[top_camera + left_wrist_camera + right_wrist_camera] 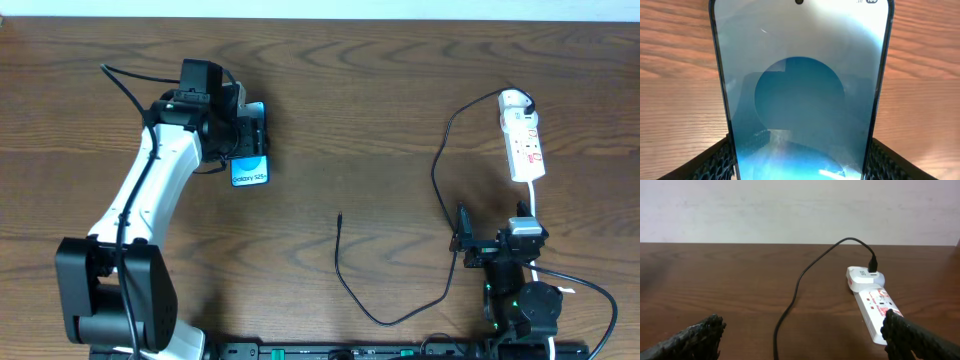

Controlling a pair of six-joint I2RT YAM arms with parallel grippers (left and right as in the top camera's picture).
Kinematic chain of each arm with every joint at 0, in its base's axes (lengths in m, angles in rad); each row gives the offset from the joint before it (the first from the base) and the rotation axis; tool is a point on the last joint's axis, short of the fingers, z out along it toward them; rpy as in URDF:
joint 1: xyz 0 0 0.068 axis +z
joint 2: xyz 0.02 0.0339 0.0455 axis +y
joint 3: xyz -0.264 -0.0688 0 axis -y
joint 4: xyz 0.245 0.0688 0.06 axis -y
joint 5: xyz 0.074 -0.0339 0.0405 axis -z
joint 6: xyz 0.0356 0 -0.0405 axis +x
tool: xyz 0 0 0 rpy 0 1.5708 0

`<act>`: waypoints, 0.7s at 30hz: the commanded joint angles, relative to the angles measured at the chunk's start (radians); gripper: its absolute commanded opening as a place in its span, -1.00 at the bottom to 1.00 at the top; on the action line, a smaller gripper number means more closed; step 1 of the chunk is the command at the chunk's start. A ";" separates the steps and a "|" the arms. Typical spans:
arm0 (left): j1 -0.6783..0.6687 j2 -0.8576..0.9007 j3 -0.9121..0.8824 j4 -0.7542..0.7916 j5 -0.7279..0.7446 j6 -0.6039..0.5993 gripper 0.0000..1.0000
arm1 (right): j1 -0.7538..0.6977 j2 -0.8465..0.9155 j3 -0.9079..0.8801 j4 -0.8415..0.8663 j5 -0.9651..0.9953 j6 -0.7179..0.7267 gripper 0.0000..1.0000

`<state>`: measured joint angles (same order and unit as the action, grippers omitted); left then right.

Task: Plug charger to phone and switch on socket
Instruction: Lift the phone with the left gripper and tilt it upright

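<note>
The phone (250, 170) with its light blue screen is held up over the left of the table and fills the left wrist view (800, 90). My left gripper (238, 135) is shut on the phone, a finger on each long edge (800, 170). The black charger cable (440, 180) runs from the white power strip (522, 140) down and round to its plug tip (340, 215), which lies loose mid-table. My right gripper (463, 240) is open and empty, just below the power strip. In the right wrist view the power strip (872, 305) and cable (795, 295) lie ahead of the open fingers (805, 340).
The power strip's white cord (535, 215) runs down past my right arm. The table's far edge meets a pale wall (800, 210).
</note>
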<state>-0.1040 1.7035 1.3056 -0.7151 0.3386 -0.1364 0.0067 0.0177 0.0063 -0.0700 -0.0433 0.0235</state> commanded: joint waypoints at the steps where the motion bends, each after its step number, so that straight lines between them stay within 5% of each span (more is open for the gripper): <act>1: 0.003 -0.033 0.023 -0.001 0.119 -0.055 -0.85 | 0.007 0.000 -0.001 -0.005 0.015 0.014 0.99; 21: 0.135 -0.033 0.023 0.110 0.785 -0.377 -0.86 | 0.007 0.004 -0.001 -0.005 0.015 0.014 0.99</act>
<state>0.0170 1.7035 1.3056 -0.6228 0.9581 -0.4210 0.0067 0.0185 0.0063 -0.0700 -0.0433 0.0235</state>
